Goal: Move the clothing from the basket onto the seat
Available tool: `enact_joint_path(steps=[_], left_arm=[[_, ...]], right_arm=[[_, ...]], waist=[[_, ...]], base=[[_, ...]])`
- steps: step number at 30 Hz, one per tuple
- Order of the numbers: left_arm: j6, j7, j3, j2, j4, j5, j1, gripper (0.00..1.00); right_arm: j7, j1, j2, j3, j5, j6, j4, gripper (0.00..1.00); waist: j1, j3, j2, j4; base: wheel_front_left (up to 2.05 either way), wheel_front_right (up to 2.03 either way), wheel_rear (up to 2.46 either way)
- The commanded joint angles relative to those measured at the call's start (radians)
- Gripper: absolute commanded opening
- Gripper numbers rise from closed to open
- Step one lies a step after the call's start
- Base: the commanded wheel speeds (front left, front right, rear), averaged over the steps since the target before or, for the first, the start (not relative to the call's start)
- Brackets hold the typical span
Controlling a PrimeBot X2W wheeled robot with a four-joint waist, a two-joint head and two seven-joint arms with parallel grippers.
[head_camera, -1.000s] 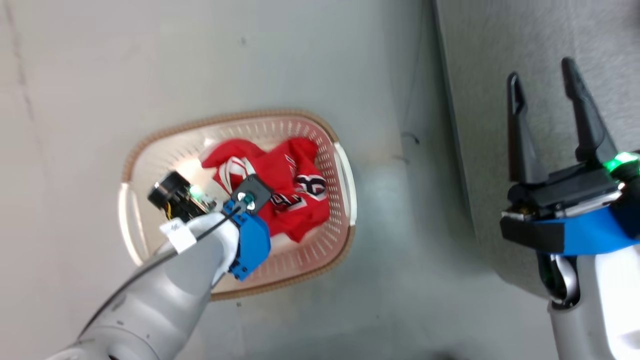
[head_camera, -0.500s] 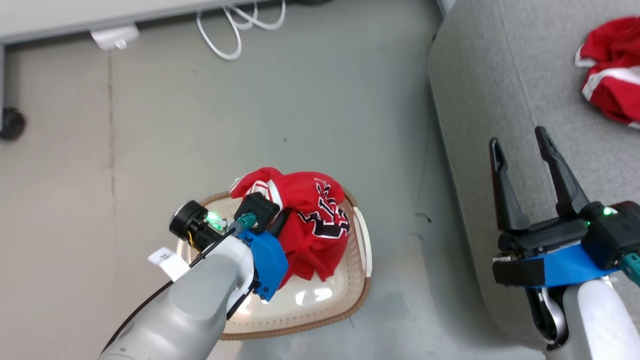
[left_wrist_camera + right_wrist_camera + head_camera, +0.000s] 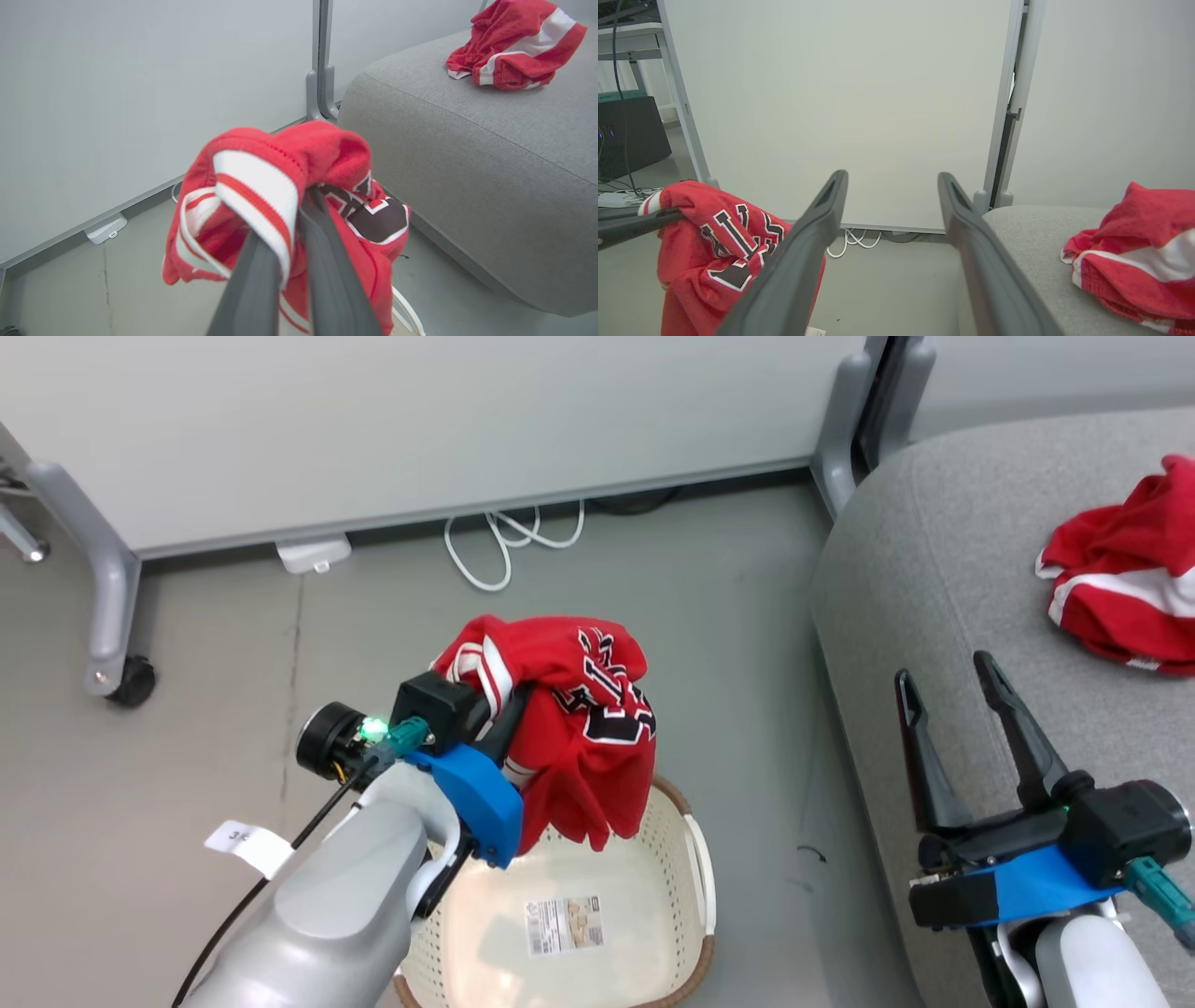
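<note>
A red jersey (image 3: 569, 737) with white stripes and dark lettering hangs bunched from my left gripper (image 3: 509, 709), which is shut on its striped trim above the basket. In the left wrist view the fingers (image 3: 327, 261) pinch the jersey (image 3: 289, 154). The cream basket (image 3: 695, 859) on the floor below holds no clothing; a label lies on its bottom. A second red garment (image 3: 1120, 588) lies on the grey seat (image 3: 934, 579) at the right. My right gripper (image 3: 943, 670) stands open over the seat's near edge, holding nothing.
A white partition panel on grey wheeled feet (image 3: 135, 681) stands behind the basket. A looped white cable (image 3: 504, 537) and a white adapter (image 3: 313, 555) lie at its base. Grey floor runs between the basket and the seat.
The head camera has tilted up. My left gripper has lifted the jersey out of the basket, which now holds no clothing. The right gripper stays open.
</note>
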Motion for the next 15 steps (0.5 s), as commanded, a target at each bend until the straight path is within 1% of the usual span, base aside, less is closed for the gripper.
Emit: enact_joint_path(steps=[1, 8, 15], left_arm=[[0.003, -0.005, 0.037, 0.007, -0.030, 0.012, 0.010, 0.00], [-0.002, -0.005, 0.116, 0.009, -0.085, 0.032, 0.023, 0.00], [-0.009, -0.003, 0.115, -0.005, -0.097, 0.017, 0.023, 0.00]], right_arm=[[-0.003, 0.024, 0.004, 0.001, 0.003, 0.000, 0.007, 1.00], [-0.003, 0.057, 0.013, 0.004, 0.003, 0.000, 0.020, 1.00], [-0.003, 0.087, 0.021, 0.003, 0.004, 0.000, 0.027, 1.00]], waist=[[0.0002, -0.040, -0.0001, 0.006], [0.0002, -0.101, -0.0001, 0.008], [0.0002, -0.145, -0.0001, 0.014]], base=[[0.00, 0.00, 0.00], [0.00, 0.00, 0.00], [0.00, 0.00, 0.00]])
